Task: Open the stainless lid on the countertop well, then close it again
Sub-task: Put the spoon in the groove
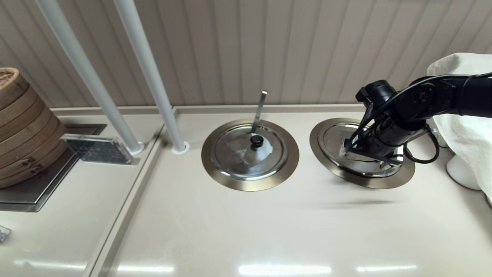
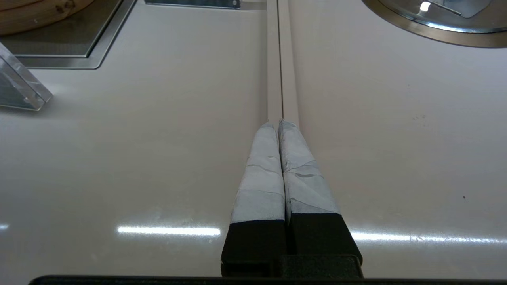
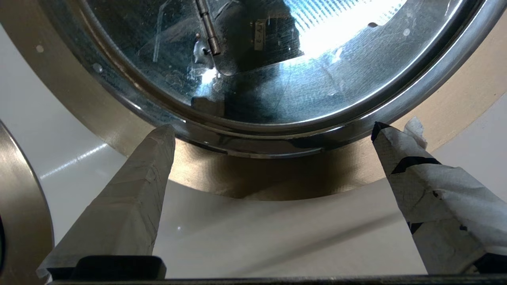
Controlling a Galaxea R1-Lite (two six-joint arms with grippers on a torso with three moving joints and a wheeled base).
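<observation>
At right of the head frame, the right claw hovers spread wide over the stainless lid, seated in the countertop well. Opening looks pending; its knob, probably hidden, needs gripping. The left claw rests pinched together above the worktop.

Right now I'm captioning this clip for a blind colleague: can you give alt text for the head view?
The right gripper hovers open over the stainless lid, which sits on the countertop well at the right. A twin lid with a black knob covers the well beside it; bamboo steamers stand far left.
</observation>
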